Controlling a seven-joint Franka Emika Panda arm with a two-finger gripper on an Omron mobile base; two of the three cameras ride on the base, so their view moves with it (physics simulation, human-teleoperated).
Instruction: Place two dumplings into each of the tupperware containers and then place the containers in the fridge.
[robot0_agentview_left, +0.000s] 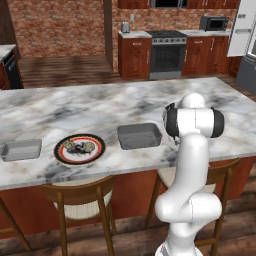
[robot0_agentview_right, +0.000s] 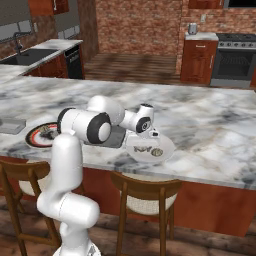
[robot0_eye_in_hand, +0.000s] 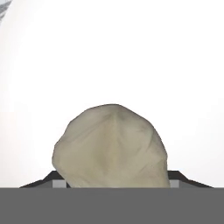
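The arm bends low over a white plate (robot0_agentview_right: 150, 146) on the tabletop (robot0_agentview_right: 210, 125). Its pincer (robot0_eye_in_hand: 112, 186) straddles a dumpling (robot0_eye_in_hand: 111, 146); whether it grips, I cannot tell.

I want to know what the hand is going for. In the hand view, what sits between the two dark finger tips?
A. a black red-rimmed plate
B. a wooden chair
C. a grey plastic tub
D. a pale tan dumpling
D: a rounded, pale tan dumpling sits right between the tips of the gripper, with the white plate behind it.
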